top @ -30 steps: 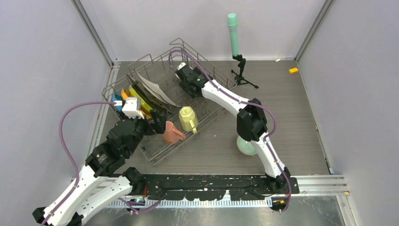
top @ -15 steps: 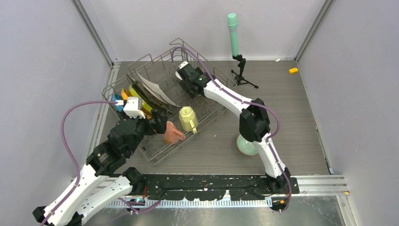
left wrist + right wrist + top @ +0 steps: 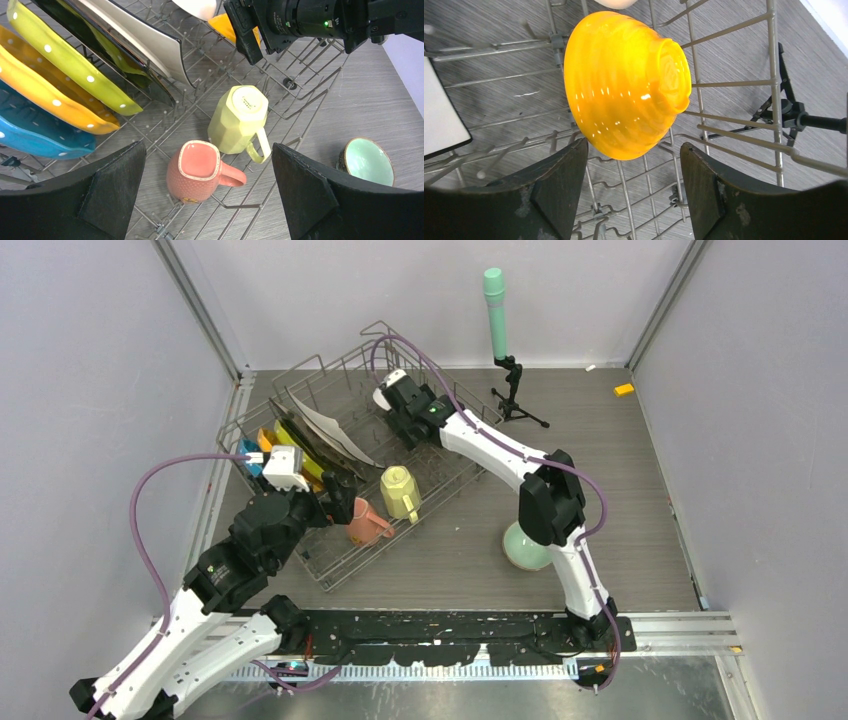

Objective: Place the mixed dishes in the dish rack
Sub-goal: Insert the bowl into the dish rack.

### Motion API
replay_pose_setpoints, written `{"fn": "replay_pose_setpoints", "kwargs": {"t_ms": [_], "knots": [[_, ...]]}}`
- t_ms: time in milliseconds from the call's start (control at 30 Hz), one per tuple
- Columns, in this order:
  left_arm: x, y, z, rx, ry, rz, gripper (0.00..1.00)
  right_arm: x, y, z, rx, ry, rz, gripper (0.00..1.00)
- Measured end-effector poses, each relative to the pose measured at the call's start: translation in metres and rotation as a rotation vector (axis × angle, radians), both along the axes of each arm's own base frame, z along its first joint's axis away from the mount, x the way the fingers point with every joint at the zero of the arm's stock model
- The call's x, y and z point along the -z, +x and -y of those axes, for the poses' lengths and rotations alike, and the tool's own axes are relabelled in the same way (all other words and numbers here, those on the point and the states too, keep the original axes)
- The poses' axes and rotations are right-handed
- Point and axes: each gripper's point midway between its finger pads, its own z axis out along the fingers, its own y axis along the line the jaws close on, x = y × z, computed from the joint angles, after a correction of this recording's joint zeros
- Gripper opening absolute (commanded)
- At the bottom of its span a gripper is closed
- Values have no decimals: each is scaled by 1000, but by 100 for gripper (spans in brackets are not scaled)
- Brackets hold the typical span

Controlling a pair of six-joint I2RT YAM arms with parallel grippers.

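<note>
Inside the dish rack [image 3: 730,83], orange bowl [image 3: 624,85], invisible from overhead.

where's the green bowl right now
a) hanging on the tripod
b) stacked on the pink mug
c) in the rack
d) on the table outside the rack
d: the green bowl sits on the bare table, off to the right of the rack and clear of its wires.

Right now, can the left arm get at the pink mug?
Probably yes: the open left pincer hangs over the pink mug with nothing between them, though the yellow mug lies close beside it.
</note>
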Motion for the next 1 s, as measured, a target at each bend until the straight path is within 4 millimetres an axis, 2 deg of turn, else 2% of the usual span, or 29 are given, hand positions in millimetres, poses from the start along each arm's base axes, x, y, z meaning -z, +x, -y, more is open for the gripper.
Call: {"fn": "replay_pose_setpoints", "kwargs": {"t_ms": [233,367,533,700,1000], "knots": [[1,0,1,3,1,-4,100,-12,-6,-7,5,100,4,70],[4,1,4,10,6,-16,100,-19,-3,-8,22,124,30,70],[8,3,8,19,13,-31,100,-12,1,-5,51,113,29,70],[7,2,7,18,8,-29,100,3,8,2,76,96,9,70],[8,2,9,23,6,-35,100,-2,13,5,90,115,11,70]]}}
